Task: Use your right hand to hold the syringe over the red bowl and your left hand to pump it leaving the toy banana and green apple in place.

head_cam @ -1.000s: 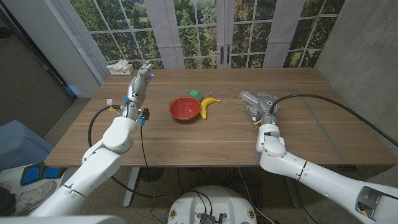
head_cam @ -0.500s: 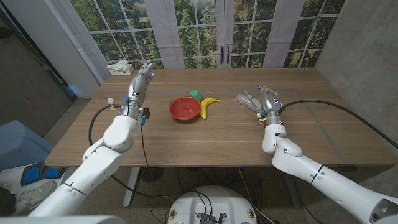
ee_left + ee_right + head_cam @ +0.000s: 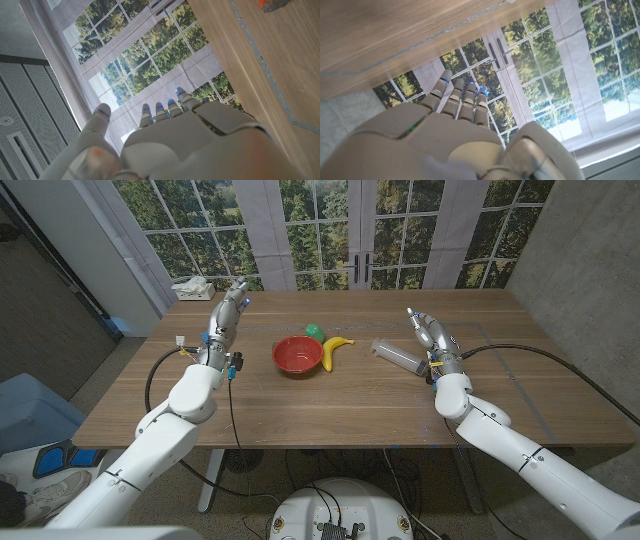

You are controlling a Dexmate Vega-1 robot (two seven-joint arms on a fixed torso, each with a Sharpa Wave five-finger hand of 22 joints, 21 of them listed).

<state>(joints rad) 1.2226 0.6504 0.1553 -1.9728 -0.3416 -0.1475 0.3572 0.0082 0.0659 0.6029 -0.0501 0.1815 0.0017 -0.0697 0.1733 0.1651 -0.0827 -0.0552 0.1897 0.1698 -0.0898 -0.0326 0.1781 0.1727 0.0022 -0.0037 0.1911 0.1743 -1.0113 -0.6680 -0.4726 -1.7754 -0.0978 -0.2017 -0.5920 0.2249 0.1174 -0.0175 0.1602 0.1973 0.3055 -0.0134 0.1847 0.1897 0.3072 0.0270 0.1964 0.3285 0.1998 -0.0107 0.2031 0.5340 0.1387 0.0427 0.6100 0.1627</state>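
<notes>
On the wooden worktop (image 3: 330,395), a red bowl (image 3: 297,355) sits near centre, the toy banana (image 3: 335,348) touching it at 3 o'clock, the green apple (image 3: 314,331) at 1 o'clock. Further toward 3 o'clock lies the syringe (image 3: 396,355), just beside the right hand (image 3: 434,338), fingers spread, empty. The left hand (image 3: 226,313), fingers straight, holds nothing. Paned windows (image 3: 330,225) with trees stand behind. No writing is legible.

1. Both arms are glossy white rounded shells, with dark seams at the joints.
2. The left hand (image 3: 228,306) and right hand (image 3: 433,335) are silver-grey, with small blue lights at the fingertips.
3. A black cable loops beside each forearm.
4. Small coloured connectors sit at the left wrist.
</notes>
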